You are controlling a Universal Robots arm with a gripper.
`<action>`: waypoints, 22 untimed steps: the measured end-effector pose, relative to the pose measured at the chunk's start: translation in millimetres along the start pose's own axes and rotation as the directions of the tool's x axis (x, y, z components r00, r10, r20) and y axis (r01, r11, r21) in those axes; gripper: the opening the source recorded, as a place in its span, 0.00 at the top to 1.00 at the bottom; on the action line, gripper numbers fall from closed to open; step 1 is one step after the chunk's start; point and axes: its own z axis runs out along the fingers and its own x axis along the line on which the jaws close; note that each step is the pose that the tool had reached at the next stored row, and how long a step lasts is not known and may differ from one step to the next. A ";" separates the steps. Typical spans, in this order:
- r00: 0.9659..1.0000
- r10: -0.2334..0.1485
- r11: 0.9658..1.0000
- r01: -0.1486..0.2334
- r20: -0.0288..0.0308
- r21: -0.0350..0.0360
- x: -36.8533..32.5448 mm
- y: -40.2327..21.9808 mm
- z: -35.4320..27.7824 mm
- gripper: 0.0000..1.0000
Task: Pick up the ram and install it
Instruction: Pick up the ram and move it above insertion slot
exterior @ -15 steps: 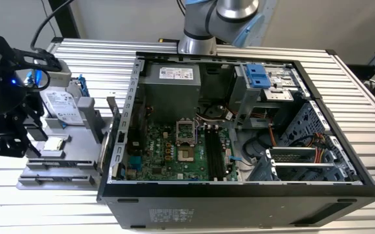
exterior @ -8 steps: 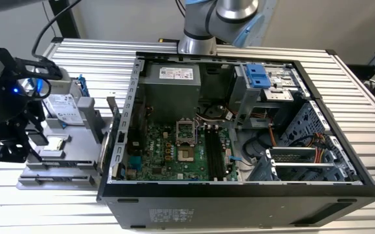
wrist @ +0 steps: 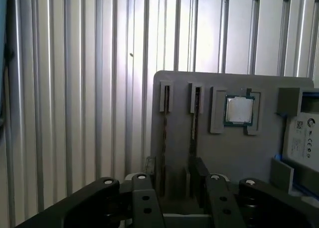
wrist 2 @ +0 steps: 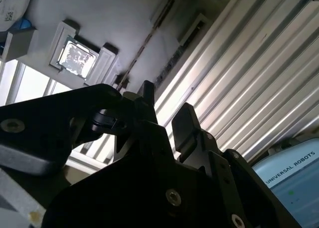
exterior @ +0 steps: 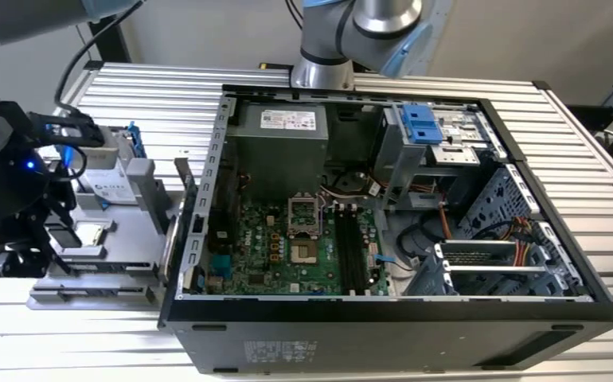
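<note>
The gripper (wrist: 174, 169) hangs over the gray tray (wrist: 234, 153), near the tray's edge. Its two fingers (wrist 2: 185, 119) stand apart and hold nothing. The ram (wrist: 195, 120) stands on its thin edge in a slot of the tray, just beside the tray's recess with the square processor chip (wrist: 239, 110). I cannot tell whether a finger touches the ram. In the exterior view, the open computer case (exterior: 392, 314) lies beside the tray, on the exterior view's right.

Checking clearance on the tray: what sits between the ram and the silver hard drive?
In the first wrist view, the square processor chip, seated on the gray tray, lies between the ram and the hard drive.
</note>
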 end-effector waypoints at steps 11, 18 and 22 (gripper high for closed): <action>1.000 0.000 1.000 0.000 0.000 0.000 11.3 0.4 19.8 0.00; 1.000 0.000 1.000 0.000 0.014 0.001 11.8 0.2 30.8 0.00; 0.999 0.000 1.000 0.000 0.033 0.004 11.7 0.3 35.9 0.00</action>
